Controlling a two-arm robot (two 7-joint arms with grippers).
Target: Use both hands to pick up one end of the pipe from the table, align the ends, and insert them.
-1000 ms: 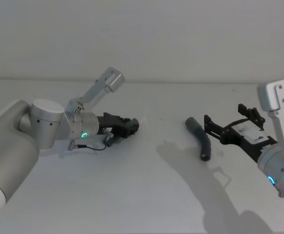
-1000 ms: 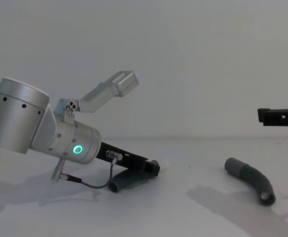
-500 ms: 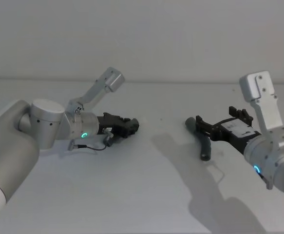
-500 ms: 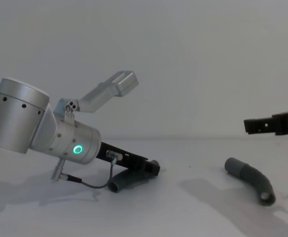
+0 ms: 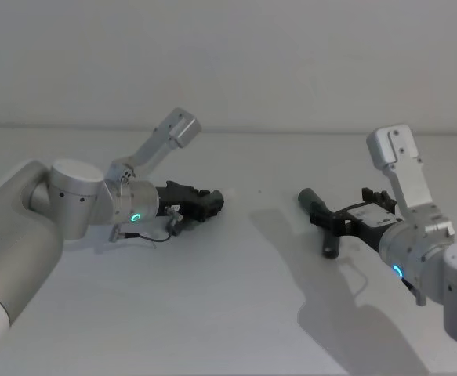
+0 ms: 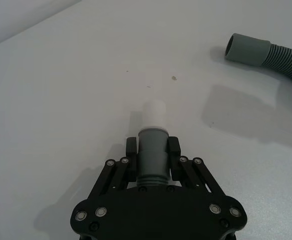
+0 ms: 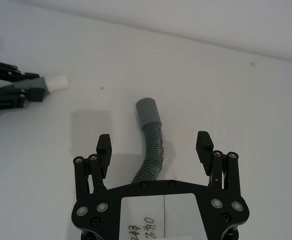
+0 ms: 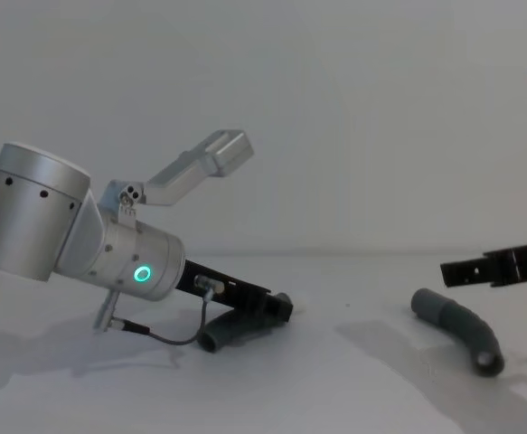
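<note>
- Now the left gripper [image 5: 215,200] sits low over the table [image 5: 236,305], its fingers clamped on a pipe piece [image 6: 152,155] whose pale tip [image 6: 153,112] pokes out in front.
- Off to the right, the other pipe piece [image 8: 457,324] lies flat on the table.
- The right gripper [image 7: 154,142] hovers just above it, fingers spread wide either side of the ribbed bend.

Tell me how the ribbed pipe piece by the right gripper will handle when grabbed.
The ribbed pipe piece probably flexes: its body is corrugated. Its curve likely keeps it from rolling. The smooth collar looks stiffer.
</note>
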